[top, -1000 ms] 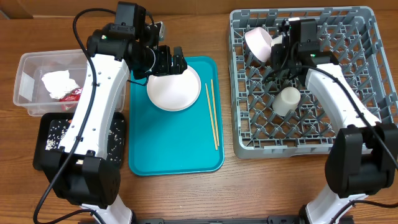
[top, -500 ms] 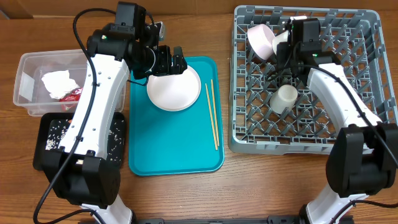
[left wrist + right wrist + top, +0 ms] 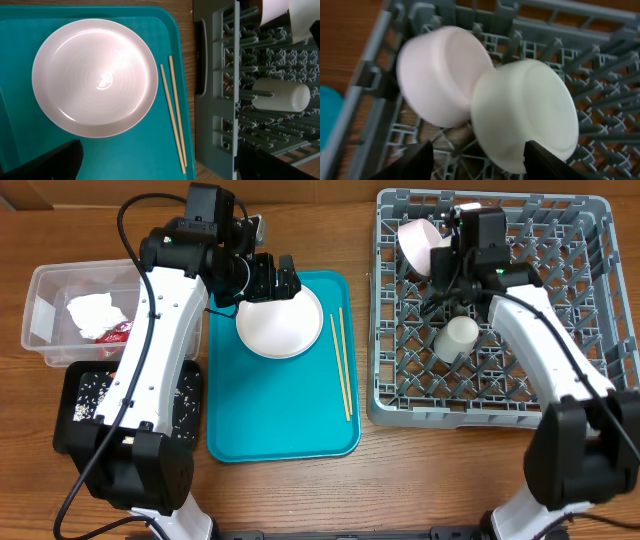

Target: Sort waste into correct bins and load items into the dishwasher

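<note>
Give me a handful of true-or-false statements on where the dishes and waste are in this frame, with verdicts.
1. The plate sits in the rack. False: it is on the teal tray.
2. The chopsticks lie on the teal tray beside the plate. True.
3. The cup stands upright in the rack. False: it is upside down.
4. Two bowls lean against each other in the rack. True.
5. The tissue is in the tub. True.
</note>
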Tool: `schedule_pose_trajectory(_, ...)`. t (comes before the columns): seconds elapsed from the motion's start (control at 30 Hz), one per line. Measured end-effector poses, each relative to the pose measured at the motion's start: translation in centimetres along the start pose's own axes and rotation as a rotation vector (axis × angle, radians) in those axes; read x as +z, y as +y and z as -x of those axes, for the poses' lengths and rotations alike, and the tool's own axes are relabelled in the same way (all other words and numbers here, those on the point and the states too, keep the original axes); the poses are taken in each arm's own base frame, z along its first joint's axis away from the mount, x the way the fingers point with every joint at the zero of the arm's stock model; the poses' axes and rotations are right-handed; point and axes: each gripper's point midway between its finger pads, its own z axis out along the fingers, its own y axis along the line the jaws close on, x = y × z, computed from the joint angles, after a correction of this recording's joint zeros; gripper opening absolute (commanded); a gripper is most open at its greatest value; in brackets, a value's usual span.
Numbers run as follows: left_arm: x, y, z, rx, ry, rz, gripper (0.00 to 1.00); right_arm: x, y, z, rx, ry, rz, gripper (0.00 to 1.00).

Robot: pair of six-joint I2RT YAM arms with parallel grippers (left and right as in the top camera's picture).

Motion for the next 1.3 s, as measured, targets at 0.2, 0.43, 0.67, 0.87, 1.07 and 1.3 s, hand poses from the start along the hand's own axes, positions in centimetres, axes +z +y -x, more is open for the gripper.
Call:
schedule_pose_trajectory(0.2, 0.0, 0.0, 0.0, 0.000, 0.000, 0.000, 1.00, -5.3, 3.7, 2.4, 0.003, -0.087, 0.132, 0.77)
schedule_pose_trajectory(0.43, 0.0, 0.0, 0.0, 0.000, 0.000, 0.000, 1.00, -8.8, 8.0, 0.4, 0.143, 0.019, 0.350, 1.00)
schedule_pose_trajectory(0.67, 0.0, 0.0, 0.1, 0.001, -0.003, 0.000, 1.00, -10.1, 10.3, -3.7, 0.211, 0.219, 0.480, 1.00)
schedule_pose_trajectory(0.87, 0.0, 0.0, 0.6, 0.009, -0.024, 0.001, 1.00, -10.5, 10.7, -4.4, 0.230, 0.258, 0.504, 1.00)
schedule_pose_trajectory(1.07, 0.0, 0.7, 0.5, 0.005, -0.023, 0.040, 0.93, -10.6, 10.8, -4.4, 0.234, 0.260, 0.512, 1.00)
schedule_pose_trajectory(1.3, 0.0, 1.3, -0.2, -0.006, 0.001, 0.073, 0.93, -10.6, 10.8, -4.4, 0.234, 0.260, 0.513, 1.00)
